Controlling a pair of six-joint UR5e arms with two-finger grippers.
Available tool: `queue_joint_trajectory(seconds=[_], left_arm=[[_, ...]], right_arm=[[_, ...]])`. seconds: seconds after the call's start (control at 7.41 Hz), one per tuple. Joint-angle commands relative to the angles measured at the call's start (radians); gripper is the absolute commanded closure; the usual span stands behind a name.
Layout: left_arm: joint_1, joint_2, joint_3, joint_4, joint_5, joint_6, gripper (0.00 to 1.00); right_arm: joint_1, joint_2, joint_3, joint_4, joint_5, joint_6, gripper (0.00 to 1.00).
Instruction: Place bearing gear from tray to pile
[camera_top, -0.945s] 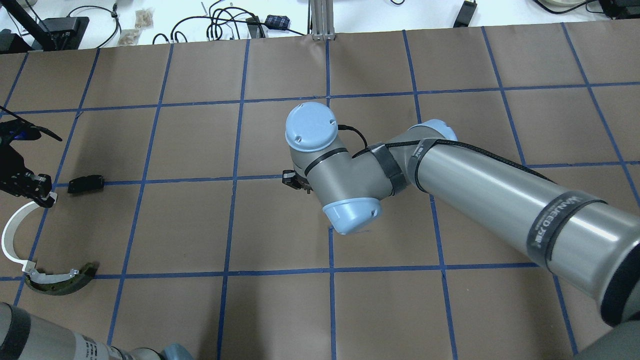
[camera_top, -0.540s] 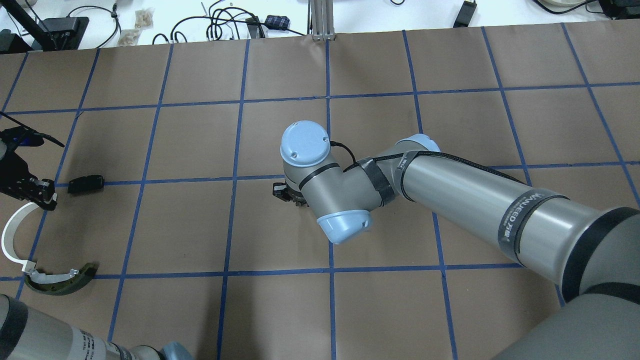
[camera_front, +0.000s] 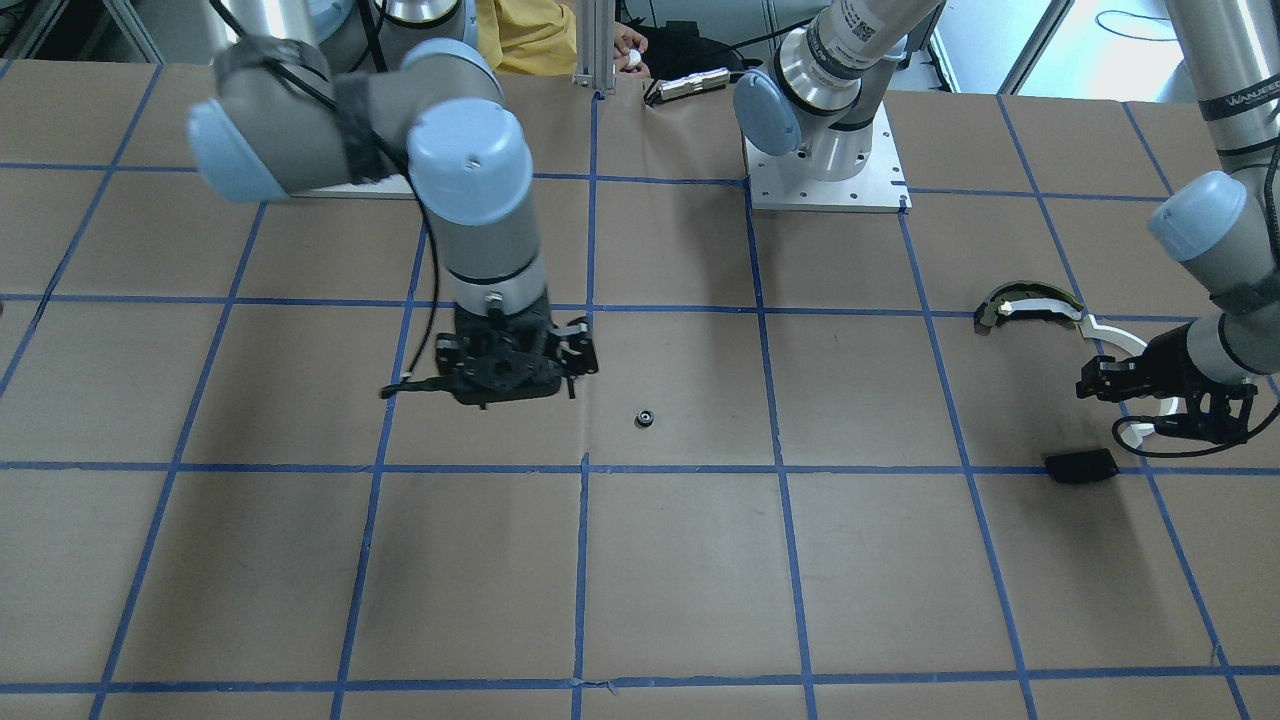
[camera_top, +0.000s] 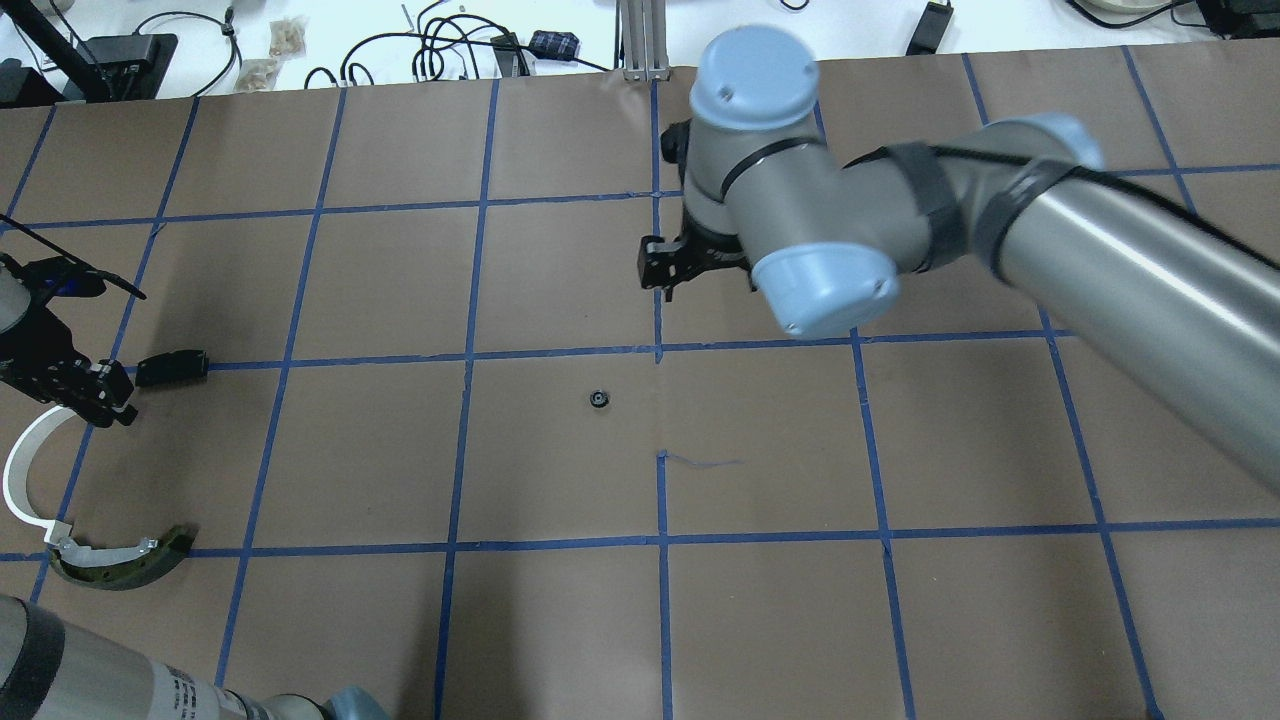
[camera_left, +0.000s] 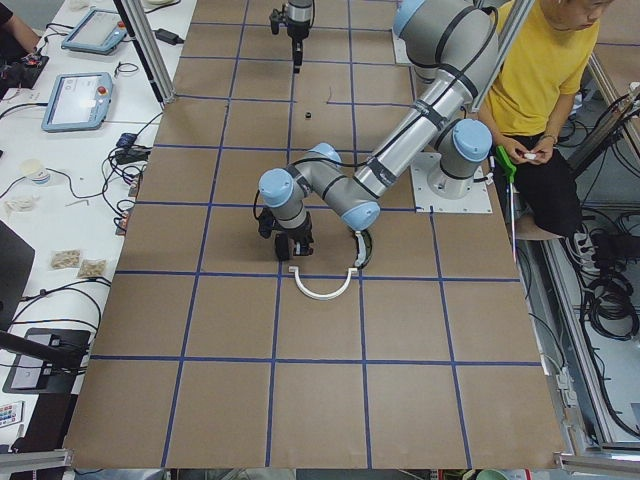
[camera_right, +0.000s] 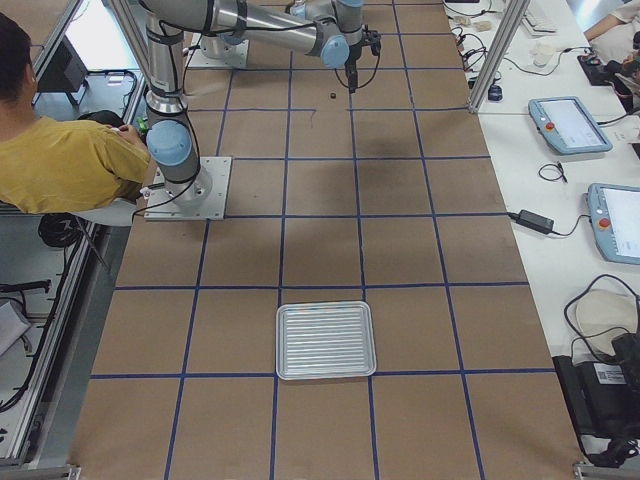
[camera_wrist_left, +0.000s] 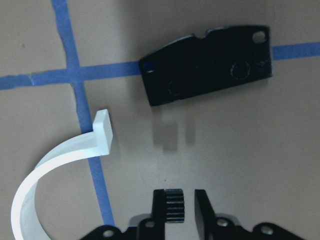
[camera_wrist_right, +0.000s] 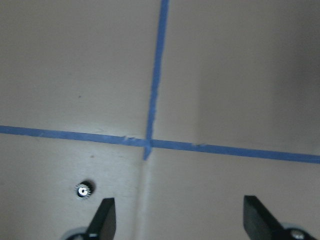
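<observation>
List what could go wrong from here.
1. The small black toothed gear in the left gripper hangs over bare paper between the white curved plastic strip and flat black rectangular plate; dropped, it may roll away.
2. A small silver bearing gear lies alone mid-table, away from the open right gripper; it could get stranded.

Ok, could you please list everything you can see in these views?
Tray: one, silver, far right end of the table.
Loose gear: one, dark, mid-table.
Plate: one, black, robot's left side.
Curved strip: one, white, beside plate.
Arc piece: one, dark, at strip's end.
Held gear: one, black, in left claw.
Person: one, yellow shirt, behind robot.
Left claw: one, black, partly open around held gear.
Right claw: one, black, open, beyond loose gear.
</observation>
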Motion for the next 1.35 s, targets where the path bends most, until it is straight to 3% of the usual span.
queue_joint_trajectory(seconds=[0.0, 0.27, 0.4, 0.54, 0.67, 0.81, 0.94, 1.21], left_arm=[[-0.02, 0.014, 0.001, -0.034, 0.029, -0.002, 0.0], [-0.025, 0.028, 0.004, -0.076, 0.02, -0.003, 0.0], [-0.023, 0.028, 0.004, -0.075, 0.014, -0.003, 0.0], [-0.023, 0.026, 0.009, -0.075, 0.02, 0.0, 0.18], [-0.024, 0.029, 0.01, -0.078, 0.021, -0.002, 0.15], [-0.04, 0.043, 0.013, -0.079, 0.014, -0.002, 0.0], [-0.125, 0.06, 0.018, -0.076, -0.023, -0.014, 0.0], [-0.408, 0.058, 0.07, -0.065, -0.125, -0.317, 0.0]], right_arm=[[-0.164, -0.165, -0.056, 0.293, -0.011, -0.213, 0.0], [-0.158, -0.284, -0.004, 0.286, -0.011, -0.216, 0.0], [-0.157, -0.275, 0.008, 0.251, -0.008, -0.202, 0.0], [-0.167, -0.258, -0.011, 0.234, -0.009, -0.217, 0.0], [-0.175, -0.25, -0.048, 0.238, -0.012, -0.218, 0.0], [-0.175, -0.202, -0.094, 0.244, -0.011, -0.219, 0.0], [-0.175, -0.169, -0.167, 0.264, -0.012, -0.221, 0.0], [-0.177, -0.144, -0.199, 0.322, -0.006, -0.222, 0.0]])
